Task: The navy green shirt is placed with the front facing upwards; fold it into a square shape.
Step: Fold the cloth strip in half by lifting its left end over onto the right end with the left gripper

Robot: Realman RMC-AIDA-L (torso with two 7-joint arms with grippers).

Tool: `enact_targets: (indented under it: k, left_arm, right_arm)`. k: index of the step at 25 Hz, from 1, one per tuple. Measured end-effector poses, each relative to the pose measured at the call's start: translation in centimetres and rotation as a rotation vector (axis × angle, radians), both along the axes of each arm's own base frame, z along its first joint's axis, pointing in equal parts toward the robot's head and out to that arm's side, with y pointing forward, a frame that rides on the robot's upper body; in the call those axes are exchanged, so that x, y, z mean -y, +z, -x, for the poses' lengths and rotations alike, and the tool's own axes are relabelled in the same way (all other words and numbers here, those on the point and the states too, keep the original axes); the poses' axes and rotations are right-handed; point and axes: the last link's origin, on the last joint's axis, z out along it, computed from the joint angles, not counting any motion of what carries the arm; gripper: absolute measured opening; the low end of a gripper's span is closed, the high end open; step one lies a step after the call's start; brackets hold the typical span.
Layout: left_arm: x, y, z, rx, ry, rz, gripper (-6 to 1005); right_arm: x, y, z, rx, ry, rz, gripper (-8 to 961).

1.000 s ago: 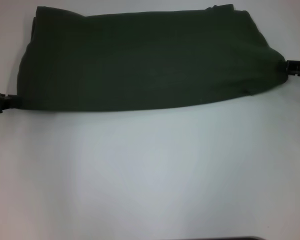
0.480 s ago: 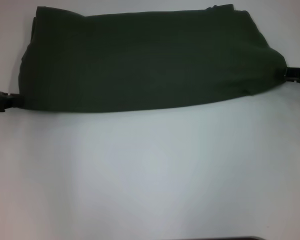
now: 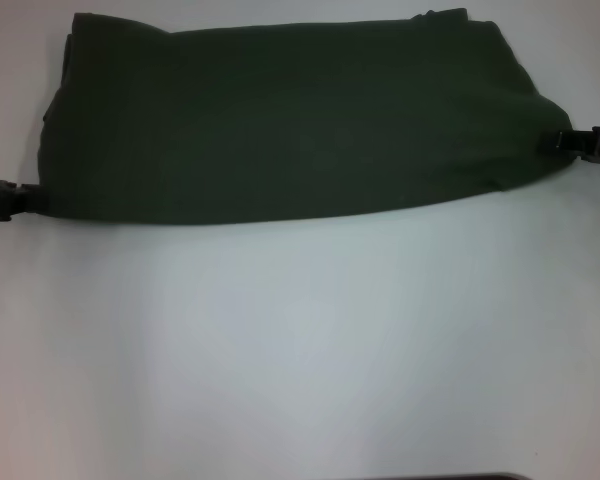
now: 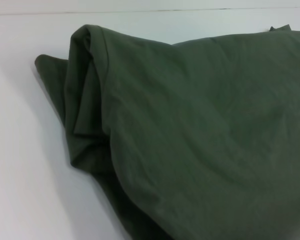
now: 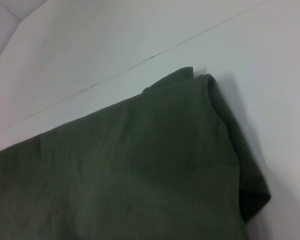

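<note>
Shirt (image 3: 300,120) folded, grippers (image 3: 10,200) (image 3: 570,142) at corners

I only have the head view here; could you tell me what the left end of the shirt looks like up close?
Observer: In the left wrist view the navy green shirt shows several stacked layers at that end, rolled into a thick fold.
Operator: Thank you. Is the right end equally bulky?
Observer: No; the right wrist view shows that end flatter, with one edge folded down toward the white table at the corner.
Operator: Can you see either gripper's fingers from the wrist cameras?
Observer: Neither wrist view shows them; the left gripper and right gripper appear only in your head view, at the shirt's two ends.
</note>
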Motion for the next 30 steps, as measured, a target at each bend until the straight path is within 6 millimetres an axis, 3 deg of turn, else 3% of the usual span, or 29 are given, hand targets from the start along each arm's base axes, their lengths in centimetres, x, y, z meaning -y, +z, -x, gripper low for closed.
enact_targets:
  k: [9, 20, 30]
  left_arm:
    - [0.0, 0.0, 0.0, 0.001, 0.0, -0.003, 6]
    - [-0.1, 0.0, 0.0, 0.001, 0.001, -0.008, 6]
    - [-0.4, 0.2, 0.3, -0.01, 0.014, -0.042, 5]
  right_arm:
    - [-0.1, -0.1, 0.2, -0.003, 0.008, 0.004, 415]
    - [0.5, 0.1, -0.2, -0.012, 0.003, 0.006, 22]
    - [2.0, 0.6, -1.3, -0.02, -0.024, 0.009, 14]
